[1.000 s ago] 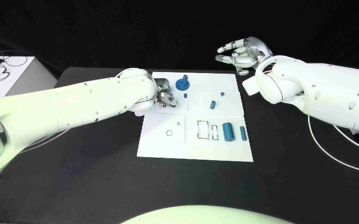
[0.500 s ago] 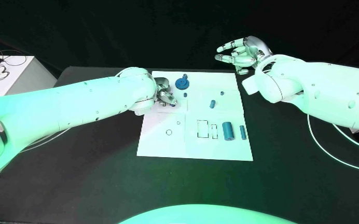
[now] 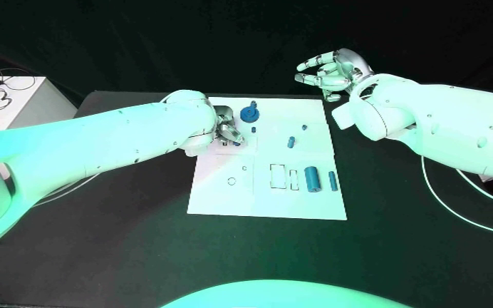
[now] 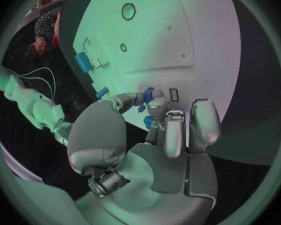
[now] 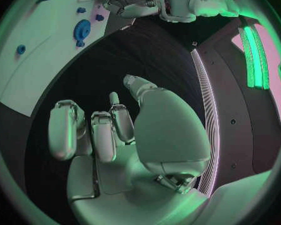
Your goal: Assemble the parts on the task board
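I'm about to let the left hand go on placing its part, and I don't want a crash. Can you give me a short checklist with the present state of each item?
1. Left hand holds a part: ok. In the left wrist view its fingertips pinch a small blue part.
2. The hand is over the task board: ok, at the board's far left area.
3. Right hand clear of the board: ok, raised beyond its far right corner, holding nothing.
4. Blue gear clear of the left hand: cannot tell, they are close.
5. The part is lined up with its seat: cannot tell, the fingers hide it.
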Controlling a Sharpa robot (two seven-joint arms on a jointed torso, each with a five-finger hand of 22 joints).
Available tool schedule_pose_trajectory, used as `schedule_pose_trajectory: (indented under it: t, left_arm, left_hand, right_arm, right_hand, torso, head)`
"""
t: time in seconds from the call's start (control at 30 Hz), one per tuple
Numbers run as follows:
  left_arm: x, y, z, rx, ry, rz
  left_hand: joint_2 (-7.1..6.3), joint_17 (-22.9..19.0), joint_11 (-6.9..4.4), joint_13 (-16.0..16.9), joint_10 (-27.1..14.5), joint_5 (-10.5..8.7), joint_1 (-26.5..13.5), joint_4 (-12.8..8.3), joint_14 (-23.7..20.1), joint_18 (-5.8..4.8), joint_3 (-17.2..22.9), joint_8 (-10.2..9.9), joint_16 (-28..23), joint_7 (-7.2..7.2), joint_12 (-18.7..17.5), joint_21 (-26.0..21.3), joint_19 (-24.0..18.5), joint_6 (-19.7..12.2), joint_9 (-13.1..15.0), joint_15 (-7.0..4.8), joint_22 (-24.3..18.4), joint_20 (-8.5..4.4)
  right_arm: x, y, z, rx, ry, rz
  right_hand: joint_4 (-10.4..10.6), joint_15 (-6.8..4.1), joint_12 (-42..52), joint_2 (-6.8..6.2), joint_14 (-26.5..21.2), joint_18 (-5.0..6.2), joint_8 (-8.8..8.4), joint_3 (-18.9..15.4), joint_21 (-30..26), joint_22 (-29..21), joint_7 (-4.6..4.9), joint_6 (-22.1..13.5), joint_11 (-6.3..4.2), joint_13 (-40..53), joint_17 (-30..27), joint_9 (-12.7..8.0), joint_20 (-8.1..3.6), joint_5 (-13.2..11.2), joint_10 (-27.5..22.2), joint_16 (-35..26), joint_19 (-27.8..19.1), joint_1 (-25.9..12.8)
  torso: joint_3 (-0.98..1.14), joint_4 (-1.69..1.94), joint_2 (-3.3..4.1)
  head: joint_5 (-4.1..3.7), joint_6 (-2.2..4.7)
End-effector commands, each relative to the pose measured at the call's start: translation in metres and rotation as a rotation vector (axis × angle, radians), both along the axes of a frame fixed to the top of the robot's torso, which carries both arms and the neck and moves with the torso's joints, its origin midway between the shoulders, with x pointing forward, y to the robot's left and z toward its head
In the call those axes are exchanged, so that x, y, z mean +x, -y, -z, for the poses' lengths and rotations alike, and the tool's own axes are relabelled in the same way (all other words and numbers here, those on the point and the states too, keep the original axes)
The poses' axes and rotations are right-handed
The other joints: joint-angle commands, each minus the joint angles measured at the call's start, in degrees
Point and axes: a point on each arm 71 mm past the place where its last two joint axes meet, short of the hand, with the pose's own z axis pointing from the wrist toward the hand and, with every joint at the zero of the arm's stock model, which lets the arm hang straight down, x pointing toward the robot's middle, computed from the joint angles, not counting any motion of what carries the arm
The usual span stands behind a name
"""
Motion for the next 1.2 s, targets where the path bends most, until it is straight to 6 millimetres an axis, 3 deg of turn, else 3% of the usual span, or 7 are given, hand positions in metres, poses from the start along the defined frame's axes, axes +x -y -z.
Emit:
schedule_pose_trajectory:
  t: [0.03, 0.33, 0.5, 0.6, 0.8, 0.97, 1.2]
  left_arm:
    - [-0.0023, 0.0018, 0.0061, 0.025, -0.044, 0.026]
    - [-0.0001, 0.0030, 0.0061, 0.028, -0.044, 0.022]
    - [0.0005, 0.0039, 0.0059, 0.028, -0.043, 0.022]
    - [0.0005, 0.0035, 0.0059, 0.032, -0.045, 0.024]
    - [0.0005, 0.0012, 0.0061, 0.038, -0.047, 0.024]
    - [0.0006, -0.0015, 0.0061, 0.043, -0.046, 0.023]
    - [0.0004, -0.0052, 0.0058, 0.047, -0.042, 0.020]
  left_hand:
    - [0.84, 14.2, -0.09, 0.0, 0.3, -0.11, 0.3, -8.2, 5.8, -1.00, 7.8, -0.2, 0.2, -1.08, 0.2, 0.2, 0.3, 0.8, -0.1, -0.28, 0.1, -0.26]
    - [1.58, 14.2, -0.13, 0.0, 0.5, -0.41, 0.3, -7.8, 5.8, -1.02, 7.5, -0.2, 0.3, -1.12, 0.2, 0.2, 0.4, 0.9, -0.2, -0.34, 0.1, -0.32]
    - [2.46, 14.1, -0.15, -0.3, 0.5, -2.42, -0.6, -6.4, 5.7, -1.03, 5.2, -0.4, 0.2, -1.22, 0.1, 0.0, 0.4, 0.9, -0.4, -0.35, 0.1, -0.35]
    - [2.02, 14.0, -0.22, -0.7, 0.1, -4.17, -1.6, -4.9, 5.7, -1.04, 1.5, -0.6, 0.1, -1.39, -0.1, -0.1, 0.5, 0.9, -0.7, -0.40, 0.0, -0.38]
    - [0.31, 13.7, -0.32, -1.3, -0.6, -4.96, -2.6, -2.3, 5.6, -1.02, -4.6, -1.0, -0.1, -1.56, -0.3, -0.5, 0.5, 1.2, -1.3, -0.51, -0.2, -0.48]
    - [-0.38, 13.8, -0.30, -1.5, -0.8, -5.64, -2.9, 0.0, 5.6, -1.03, -9.0, -1.1, -0.1, -1.53, -0.2, -0.6, 0.6, 1.5, -1.6, -0.51, -0.2, -0.51]
    - [-0.70, 13.8, -0.26, -1.5, -0.9, -6.96, -2.7, 1.9, 5.6, -1.04, -12.1, -1.2, 0.0, -1.50, 0.0, -0.6, 0.6, 1.6, -1.8, -0.49, -0.1, -0.51]
  right_arm:
    - [0.0000, -0.0007, 0.0001, -0.006, -0.001, -0.011]
    - [-0.0001, -0.0006, 0.0002, -0.006, -0.003, -0.013]
    - [-0.0003, -0.0007, 0.0003, -0.006, -0.004, -0.015]
    - [-0.0004, -0.0007, 0.0003, -0.006, -0.005, -0.016]
    - [-0.0006, 0.0004, 0.0003, -0.006, -0.005, -0.015]
    - [-0.0006, 0.0010, 0.0003, -0.007, -0.004, -0.014]
    - [-0.0006, 0.0014, 0.0004, -0.007, -0.004, -0.013]
  right_hand:
    - [-0.1, 0.20, -0.2, -0.21, 4.3, 0.97, 0.29, 0.3, -0.3, 0.2, 0.02, -0.3, 0.03, 3.5, 8.4, 0.0, -0.17, 0.0, -0.4, -0.2, -0.4, -0.5]
    - [-0.1, 0.19, -0.2, -0.24, 4.3, 0.99, 0.32, 0.4, -0.4, 0.2, 0.01, -0.2, 0.03, 3.5, 8.2, 0.0, -0.17, 0.0, -0.4, -0.3, -0.4, -0.5]
    - [-0.1, 0.19, -0.2, -0.24, 4.3, 0.99, 0.32, 0.4, -0.4, 0.2, 0.01, -0.2, 0.03, 3.5, 8.2, 0.0, -0.17, 0.0, -0.4, -0.3, -0.4, -0.5]
    - [-0.1, 0.19, -0.3, -0.27, 4.2, 1.02, 0.35, 0.4, -0.6, 0.0, 0.01, -0.2, 0.02, 3.4, 8.1, 0.0, -0.17, 0.0, -0.5, -0.3, -0.5, -0.5]
    - [-0.1, 0.18, -0.4, -0.28, 4.2, 1.07, 0.37, 0.4, -0.8, -0.1, 0.00, -0.2, 0.02, 3.3, 8.0, 0.0, -0.17, 0.0, -0.6, -0.4, -0.6, -0.6]
    - [-0.1, 0.18, -0.5, -0.30, 4.2, 1.14, 0.38, 0.4, -1.0, -0.4, 0.00, -0.2, 0.02, 3.2, 7.8, 0.0, -0.17, 0.0, -0.7, -0.5, -0.7, -0.6]
    - [-0.1, 0.18, -0.6, -0.32, 4.1, 1.17, 0.38, 0.4, -1.2, -0.5, 0.00, -0.3, 0.02, 3.1, 7.7, 0.0, -0.17, 0.0, -0.8, -0.6, -0.8, -0.6]
  torso:
    - [0.00, -0.04, 0.03]
    - [-0.01, 0.05, 0.03]
    - [-0.03, 0.04, 0.01]
    - [-0.03, 0.02, -0.01]
    - [-0.06, 0.10, -0.03]
    - [-0.08, 0.10, -0.02]
    - [-0.07, 0.05, -0.02]
  head:
    - [0.01, -0.02]
    - [-0.08, 0.02]
    - [-0.14, 0.04]
    - [-0.18, -0.04]
    - [-0.29, 0.02]
    - [-0.27, 0.07]
    - [-0.27, 0.00]
